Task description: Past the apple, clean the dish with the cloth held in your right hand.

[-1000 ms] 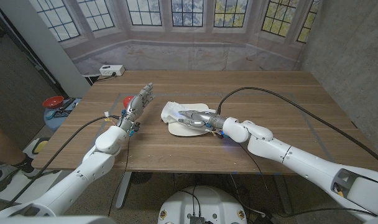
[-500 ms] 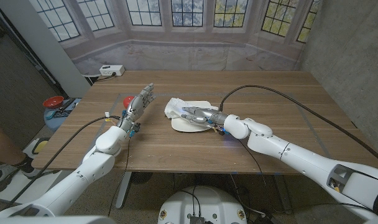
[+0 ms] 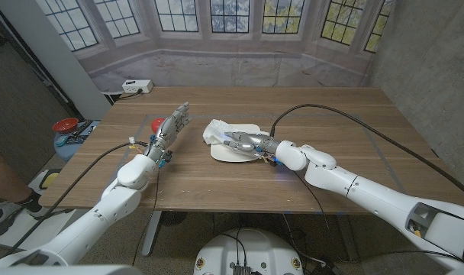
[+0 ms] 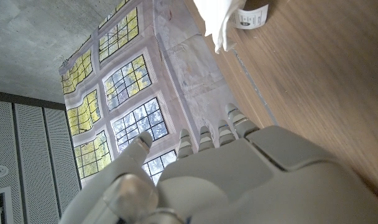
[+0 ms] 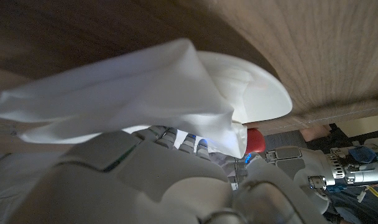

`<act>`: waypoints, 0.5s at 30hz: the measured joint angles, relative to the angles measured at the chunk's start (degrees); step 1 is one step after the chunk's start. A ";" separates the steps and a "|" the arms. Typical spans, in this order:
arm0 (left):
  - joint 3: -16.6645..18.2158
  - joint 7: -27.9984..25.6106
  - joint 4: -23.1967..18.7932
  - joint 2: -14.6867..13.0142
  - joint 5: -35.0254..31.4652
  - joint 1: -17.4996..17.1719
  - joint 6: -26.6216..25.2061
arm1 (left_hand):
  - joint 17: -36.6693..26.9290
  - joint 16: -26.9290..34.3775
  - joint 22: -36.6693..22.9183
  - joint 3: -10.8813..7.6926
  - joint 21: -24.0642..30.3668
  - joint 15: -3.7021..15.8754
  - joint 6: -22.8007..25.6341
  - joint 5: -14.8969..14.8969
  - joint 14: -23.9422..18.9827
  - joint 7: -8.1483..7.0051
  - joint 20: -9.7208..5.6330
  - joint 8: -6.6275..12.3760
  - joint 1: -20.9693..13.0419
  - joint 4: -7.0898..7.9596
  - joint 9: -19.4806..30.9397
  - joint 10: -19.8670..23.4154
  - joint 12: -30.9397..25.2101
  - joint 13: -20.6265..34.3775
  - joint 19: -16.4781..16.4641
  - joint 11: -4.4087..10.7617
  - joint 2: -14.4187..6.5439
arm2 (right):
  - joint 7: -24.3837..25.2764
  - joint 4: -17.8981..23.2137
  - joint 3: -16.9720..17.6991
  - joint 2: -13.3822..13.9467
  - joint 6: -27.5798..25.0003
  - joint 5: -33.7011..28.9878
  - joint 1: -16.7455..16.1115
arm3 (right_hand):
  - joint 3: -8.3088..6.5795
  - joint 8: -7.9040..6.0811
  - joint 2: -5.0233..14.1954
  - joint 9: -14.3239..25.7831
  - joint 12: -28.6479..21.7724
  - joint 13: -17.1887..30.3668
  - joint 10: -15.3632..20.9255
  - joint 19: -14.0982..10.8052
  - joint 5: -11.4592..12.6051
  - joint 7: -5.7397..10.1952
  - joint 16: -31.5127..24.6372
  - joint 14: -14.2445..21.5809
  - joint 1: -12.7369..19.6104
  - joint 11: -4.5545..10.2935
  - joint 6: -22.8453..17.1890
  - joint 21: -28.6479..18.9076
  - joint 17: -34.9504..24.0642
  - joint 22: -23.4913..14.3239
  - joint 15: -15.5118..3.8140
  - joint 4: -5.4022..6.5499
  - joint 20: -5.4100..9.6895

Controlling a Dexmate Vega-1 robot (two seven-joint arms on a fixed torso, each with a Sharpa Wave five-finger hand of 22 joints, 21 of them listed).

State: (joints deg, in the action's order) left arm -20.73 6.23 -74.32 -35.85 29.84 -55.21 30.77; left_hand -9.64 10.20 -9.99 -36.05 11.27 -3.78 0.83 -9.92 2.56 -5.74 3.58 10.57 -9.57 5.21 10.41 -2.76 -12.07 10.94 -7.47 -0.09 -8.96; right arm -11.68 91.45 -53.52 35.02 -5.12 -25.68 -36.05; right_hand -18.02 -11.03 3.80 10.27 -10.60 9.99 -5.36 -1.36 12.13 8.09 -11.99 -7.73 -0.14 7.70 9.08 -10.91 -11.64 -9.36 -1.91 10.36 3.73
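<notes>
**Wiping in progress: cloth on the dish, stroke shifting toward the far edge**

While the right hand [image 3: 246,141] presses on the white cloth [image 3: 217,131], the cloth lies bunched on the dish [image 3: 233,155], covering its left and far part. The dish sits near the middle of the table [image 3: 354,122], slightly toward the left edge. The right wrist view confirms the contact: the cloth [image 5: 133,93] is gathered against the fingers, and the dish [image 5: 254,93] lies directly under it.

Compared with one second ago, the right hand and cloth have moved a little toward the far edge of the table, and the dish appears to have shifted slightly with them. In the last half second the change is small. This indicates an active wiping stroke; how clean the dish is cannot be judged from these views.

The apple [image 3: 155,124] is mostly hidden behind the left hand [image 3: 171,125]; only a red patch is visible, near the left edge of the table. The left hand is raised, fingers apart, holding nothing, and has not moved.

Caution: the dish is unsecured. Further pressure may slide it rather than wipe it.
</notes>
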 measured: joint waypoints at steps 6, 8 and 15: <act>-0.09 0.02 0.24 0.00 0.00 0.32 -0.08 | -0.11 0.00 0.00 0.00 0.00 0.00 0.00 0.00 0.00 0.00 0.00 0.00 0.00 0.00 0.00 0.00 0.00 0.00 0.00 0.00 0.00 | -1.65 2.54 0.38 0.98 -1.36 0.29 -0.62 | 0.00 0.00 0.00 0.00 0.00 0.00 0.32 0.00 0.00 0.10 0.00 0.01 0.00 -0.13 -0.09 -0.02 -0.01 0.00 0.00 0.00 -0.01; -0.11 0.03 0.27 0.00 0.00 0.35 -0.19 | -0.11 0.00 0.00 0.00 0.00 0.00 0.00 0.00 0.00 0.00 0.00 0.00 0.00 0.00 0.00 0.00 0.00 0.00 0.00 0.00 0.00 | -1.79 3.70 0.57 1.44 -1.50 0.31 -0.93 | 0.00 0.00 0.00 0.00 0.00 0.00 0.53 0.00 0.00 0.10 0.00 0.01 0.00 0.09 -0.09 -0.02 -0.01 0.00 0.00 0.00 -0.01; -0.24 0.11 0.56 0.05 -0.02 0.68 -0.36 | -0.11 0.00 0.00 0.00 0.00 0.00 0.04 0.00 0.00 0.04 0.00 0.00 0.00 0.00 0.00 0.00 0.00 0.00 0.00 -0.01 0.00 | -3.14 6.56 1.08 2.54 -2.94 0.40 -1.72 | 0.24 0.00 0.00 0.00 0.00 0.00 0.72 0.00 0.00 -0.12 0.00 0.02 0.00 -0.10 -0.31 -0.11 -0.01 0.00 -0.02 0.24 -0.02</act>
State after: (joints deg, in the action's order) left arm -20.97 6.34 -73.76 -35.81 29.83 -54.53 30.41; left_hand -9.75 10.20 -10.00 -36.04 11.27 -3.78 0.87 -9.92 2.56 -5.69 3.58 10.57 -9.58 5.21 10.41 -2.76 -12.07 10.95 -7.47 -0.09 -8.96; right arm -14.82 98.01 -52.44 37.56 -8.06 -25.28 -37.77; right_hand -17.78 -11.03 3.80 10.27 -10.60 9.99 -4.64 -1.36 12.13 7.97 -11.99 -7.71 -0.14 7.60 8.77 -11.02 -11.65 -9.37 -1.94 10.60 3.72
